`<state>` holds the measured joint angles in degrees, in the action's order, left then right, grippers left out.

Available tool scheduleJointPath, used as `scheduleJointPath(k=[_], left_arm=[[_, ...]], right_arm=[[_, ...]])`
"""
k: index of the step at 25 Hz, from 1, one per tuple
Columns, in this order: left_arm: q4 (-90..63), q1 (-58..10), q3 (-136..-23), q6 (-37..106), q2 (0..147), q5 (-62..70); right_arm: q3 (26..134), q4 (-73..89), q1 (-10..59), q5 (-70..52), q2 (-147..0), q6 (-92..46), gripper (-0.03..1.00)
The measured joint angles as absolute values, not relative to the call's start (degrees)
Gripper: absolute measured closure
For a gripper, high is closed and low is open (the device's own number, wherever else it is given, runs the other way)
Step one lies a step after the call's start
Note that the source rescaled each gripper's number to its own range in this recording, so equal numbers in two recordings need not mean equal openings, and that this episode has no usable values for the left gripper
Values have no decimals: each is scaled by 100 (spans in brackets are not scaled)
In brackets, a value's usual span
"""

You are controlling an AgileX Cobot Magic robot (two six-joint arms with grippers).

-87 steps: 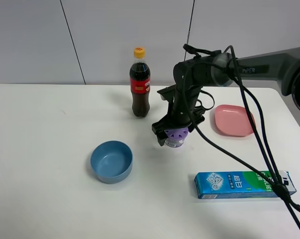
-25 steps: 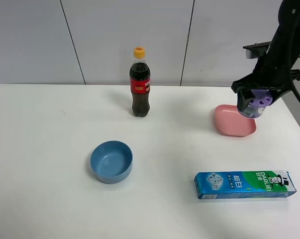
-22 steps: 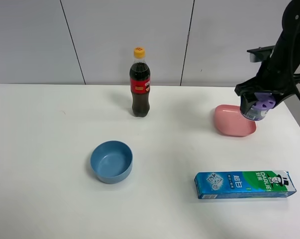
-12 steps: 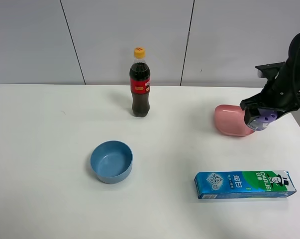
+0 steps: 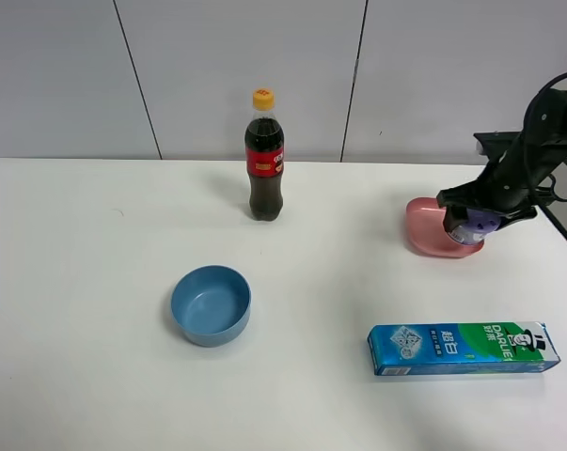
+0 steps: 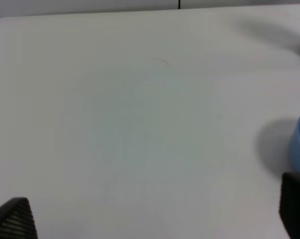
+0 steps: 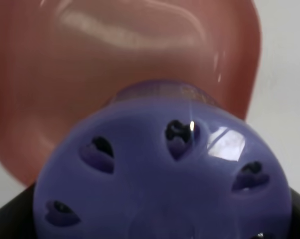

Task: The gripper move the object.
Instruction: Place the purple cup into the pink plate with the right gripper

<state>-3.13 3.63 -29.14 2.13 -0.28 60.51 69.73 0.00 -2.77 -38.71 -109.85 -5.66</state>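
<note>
high view: right gripper [image 5: 469, 212] clamped on the purple-lidded container [image 5: 479, 226], low at the right part of the pink plate [image 5: 422, 230], contact with plate unclear. cola bottle [image 5: 264, 158], blue bowl [image 5: 211, 303] and toothpaste box [image 5: 462, 348] sit well apart on the white table [image 5: 95, 282]. left wrist: left gripper [image 6: 152, 219] spread wide over the table, bowl edge near one finger. right wrist: lid fills the view between dark fingers [image 7: 5, 219], plate just behind.
</note>
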Motion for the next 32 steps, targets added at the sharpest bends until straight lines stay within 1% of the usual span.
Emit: scheduleJointPath(k=[8,13,32], left_arm=[[-313,363,-2914,213,-28,6051],[-313,363,-2914,213,-28,6051],[-313,363,-2914,213,-28,6051]], right_arm=[[7491,228,-277,-3855,-11375,-492,97],[7900,318,-277,-4136,-11623,-486,97],[7934,529,-127,-4319,-11872,-486,97]])
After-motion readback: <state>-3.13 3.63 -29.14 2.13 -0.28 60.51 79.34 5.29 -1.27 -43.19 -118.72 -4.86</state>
